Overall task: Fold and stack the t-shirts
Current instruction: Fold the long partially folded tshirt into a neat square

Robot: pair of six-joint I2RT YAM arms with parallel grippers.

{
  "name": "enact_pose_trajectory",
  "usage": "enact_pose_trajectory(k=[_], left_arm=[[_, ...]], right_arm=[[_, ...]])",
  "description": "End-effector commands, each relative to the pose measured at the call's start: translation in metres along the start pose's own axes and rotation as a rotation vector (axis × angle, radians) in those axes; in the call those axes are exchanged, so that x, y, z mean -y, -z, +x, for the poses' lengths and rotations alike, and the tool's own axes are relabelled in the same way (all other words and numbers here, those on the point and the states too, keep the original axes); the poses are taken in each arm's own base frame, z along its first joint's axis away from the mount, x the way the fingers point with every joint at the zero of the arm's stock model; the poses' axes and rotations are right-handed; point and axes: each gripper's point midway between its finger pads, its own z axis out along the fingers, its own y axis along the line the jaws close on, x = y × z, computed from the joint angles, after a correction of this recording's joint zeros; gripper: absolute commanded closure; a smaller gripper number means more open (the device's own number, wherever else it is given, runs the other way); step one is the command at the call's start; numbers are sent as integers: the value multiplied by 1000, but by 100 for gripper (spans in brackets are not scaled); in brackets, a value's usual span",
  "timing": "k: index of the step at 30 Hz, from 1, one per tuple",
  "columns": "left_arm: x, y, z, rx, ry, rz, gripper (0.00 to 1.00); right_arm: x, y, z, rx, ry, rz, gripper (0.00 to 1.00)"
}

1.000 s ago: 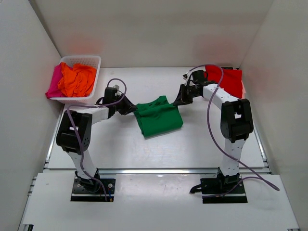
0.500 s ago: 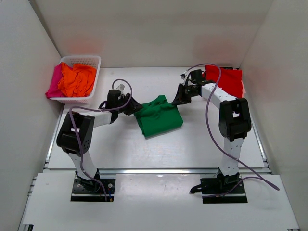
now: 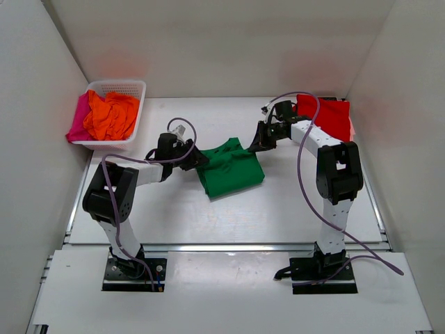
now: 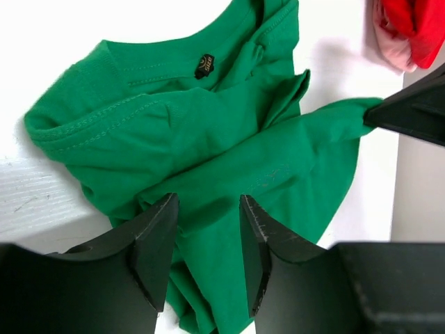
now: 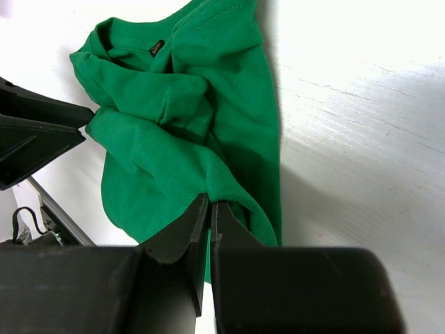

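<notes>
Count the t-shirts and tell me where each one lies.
5: green t-shirt mid-table; red t-shirt on a pale pink one at the far right; orange t-shirt and pink t-shirt in the basket, far left. Others may be hidden.

The white worktop [image 3: 292,202] carries a crumpled green t-shirt [image 3: 229,170] near its middle. A red t-shirt [image 3: 332,117] lies in the far right corner. A white lattice basket [image 3: 115,83] stands in the far left corner, well apart from both.
</notes>
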Motion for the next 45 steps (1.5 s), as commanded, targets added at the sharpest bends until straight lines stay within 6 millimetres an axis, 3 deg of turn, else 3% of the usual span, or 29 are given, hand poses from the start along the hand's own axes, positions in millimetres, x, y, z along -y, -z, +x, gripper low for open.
enact_pose_trajectory(k=[1,7,10,11,12,13,14,20,24,25,26,28,29,30,31,32,33,34,37,45], left_arm=[[12,3,1,2,-95,41,48],[8,5,2,44,-193,38,43],[9,1,5,49,-249,35,45],[9,1,3,59,-259,26,49],[9,0,3,62,-275,29,60],[8,-1,3,63,-275,28,85],[10,0,-1,77,-270,36,99],[25,12,-19,131,-300,41,100],[40,30,-30,139,-312,55,100],[46,37,-27,132,-314,56,100],[52,46,-25,128,-327,59,100],[58,61,-16,107,-336,61,100],[62,73,-10,98,-351,72,100],[57,80,-2,89,-343,61,100],[66,95,0,100,-346,78,100],[67,107,9,95,-349,80,100],[75,123,8,135,-374,101,100],[67,128,27,83,-360,83,100],[75,162,46,103,-357,125,100],[57,198,111,50,-245,198,100]], right_arm=[[-11,2,-12,34,51,-37,100],[-11,5,-16,45,59,-45,100],[-10,2,-15,41,61,-48,100],[-11,3,-17,47,66,-49,100],[-11,4,-15,42,61,-50,100],[-10,3,-16,41,60,-51,100],[-11,3,-16,43,62,-52,100],[-11,6,-12,48,63,-61,100],[-33,27,-14,107,141,-56,100],[-31,25,-6,102,142,-41,100],[-45,35,-3,120,165,-50,100],[-49,47,13,135,175,-31,99],[-60,60,17,162,202,-28,100],[-66,69,28,181,224,-8,100],[-65,67,50,146,216,4,100],[-77,82,53,188,251,3,100],[-87,90,68,200,267,-6,100],[-86,88,88,175,252,-11,100],[-106,112,124,211,258,-64,100],[-114,115,206,135,201,-132,100]])
